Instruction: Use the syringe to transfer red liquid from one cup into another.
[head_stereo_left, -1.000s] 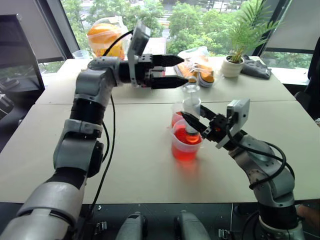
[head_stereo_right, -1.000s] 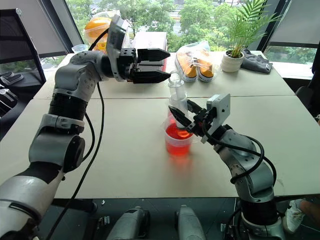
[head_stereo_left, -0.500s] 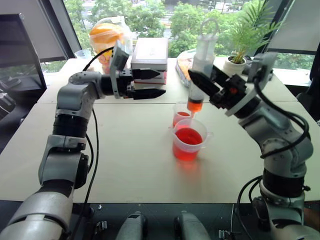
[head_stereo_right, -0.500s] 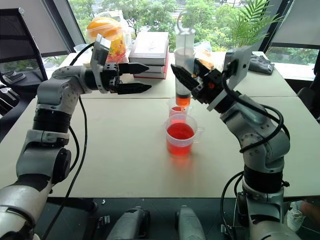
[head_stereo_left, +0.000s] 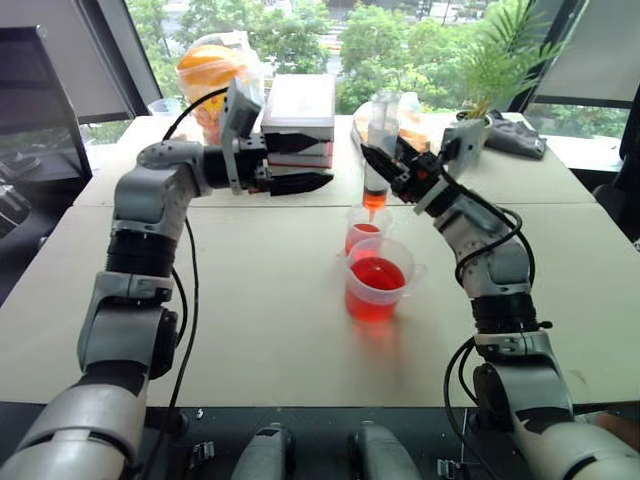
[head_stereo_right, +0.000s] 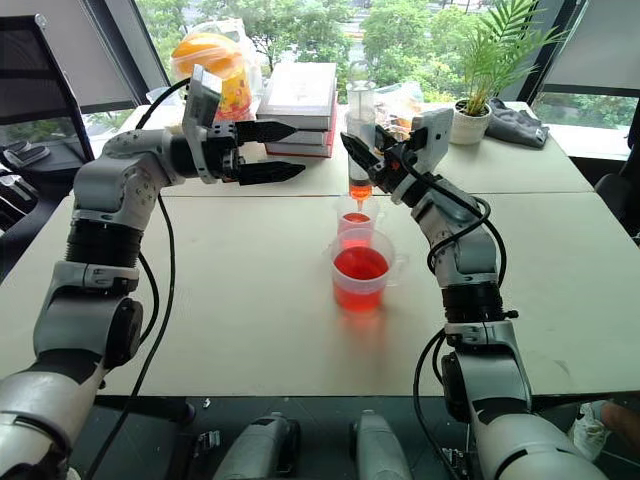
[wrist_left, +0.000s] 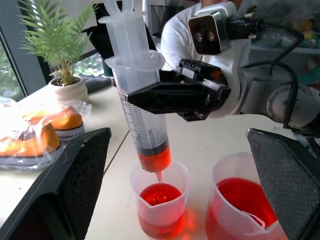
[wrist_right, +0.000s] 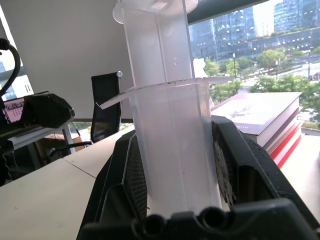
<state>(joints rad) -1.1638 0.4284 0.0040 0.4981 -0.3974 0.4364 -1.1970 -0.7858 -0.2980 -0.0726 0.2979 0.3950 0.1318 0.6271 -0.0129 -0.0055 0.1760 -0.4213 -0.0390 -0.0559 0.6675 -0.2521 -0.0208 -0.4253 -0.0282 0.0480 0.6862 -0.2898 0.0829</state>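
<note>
Two cups, the beaker (head_stereo_left: 377, 285) and the smaller cup (head_stereo_left: 362, 229), are set close together on the near table (head_stereo_left: 250, 300); books (head_stereo_left: 298, 122) and a potted plant (head_stereo_right: 468, 118) are carried by the far one.

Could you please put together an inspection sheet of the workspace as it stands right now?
Surface: pale table, seams between its panels; no spill seen.
Job's things: syringe upright, red liquid in its lower end, tip just above the small cup, which holds some red. Handled beaker beside it, roughly half full of red.
Clutter: stack of books, bagged orange items, wrapped shoes, potted plant, grey cloth, all on the far side.
Grippers: right gripper jaws clamped on the syringe barrel; left gripper jaws open, empty.
Cables: black cables along both arms, off the table.
Surroundings: windows with trees outside; a person in white behind.
</note>
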